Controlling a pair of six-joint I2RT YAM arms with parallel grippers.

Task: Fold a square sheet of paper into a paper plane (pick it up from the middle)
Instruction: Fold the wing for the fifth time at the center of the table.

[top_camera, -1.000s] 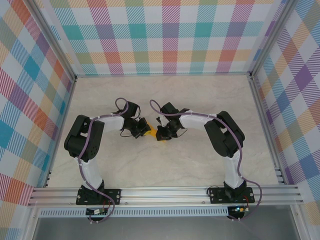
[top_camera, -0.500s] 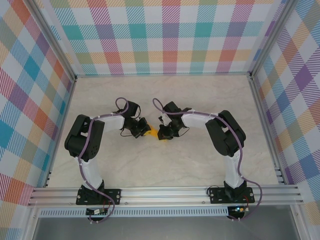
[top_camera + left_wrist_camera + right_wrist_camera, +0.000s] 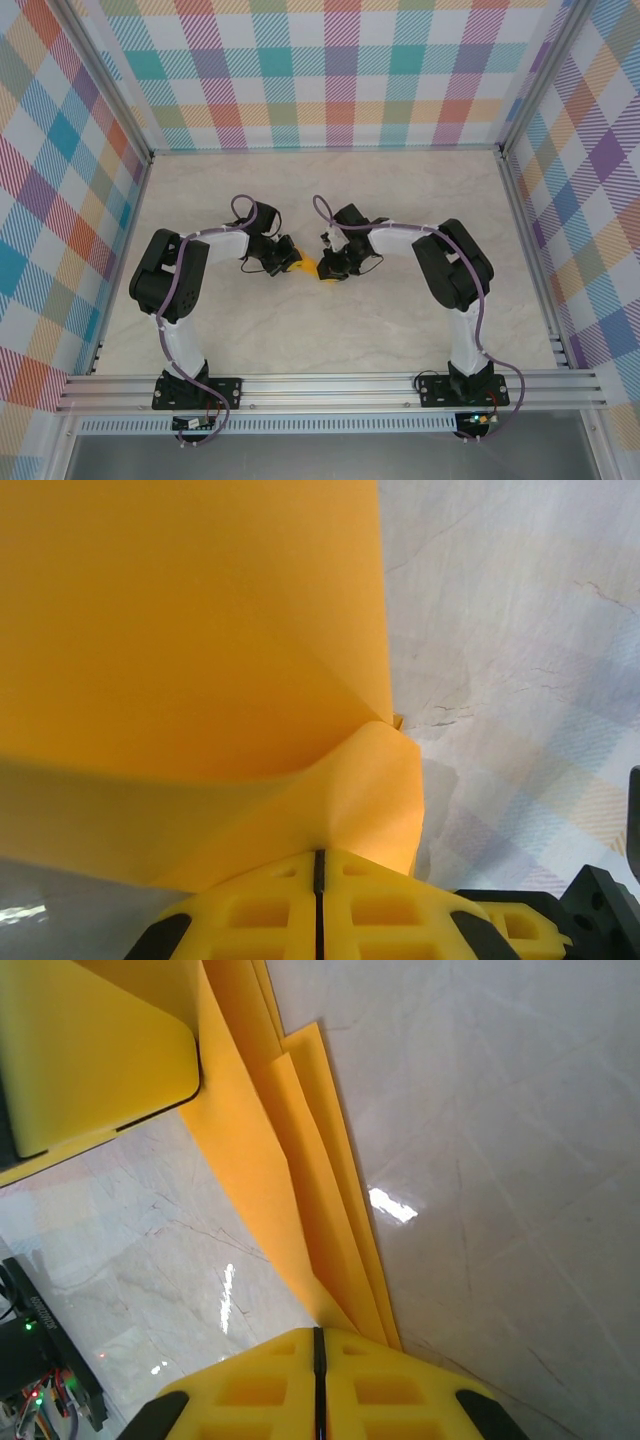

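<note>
Pinched the folded orange paper (image 3: 310, 268) at mid-table (image 3: 400, 200), left gripper (image 3: 318, 862) and right gripper (image 3: 318, 1338) each clamped on it.

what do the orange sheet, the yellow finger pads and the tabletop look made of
Orange paper: thin matte paper, holding sharp stacked creases. Yellow finger pads: probably moulded plastic or rubber, matte, with recessed pockets. Tabletop: glossy marble-look surface, veined with glare spots; possibly laminate.

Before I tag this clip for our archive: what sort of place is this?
Probably a robot lab test cell, not a home: a left arm and right arm bolted to an aluminium rail at a marble-look table, walled in by plaid panels.
</note>
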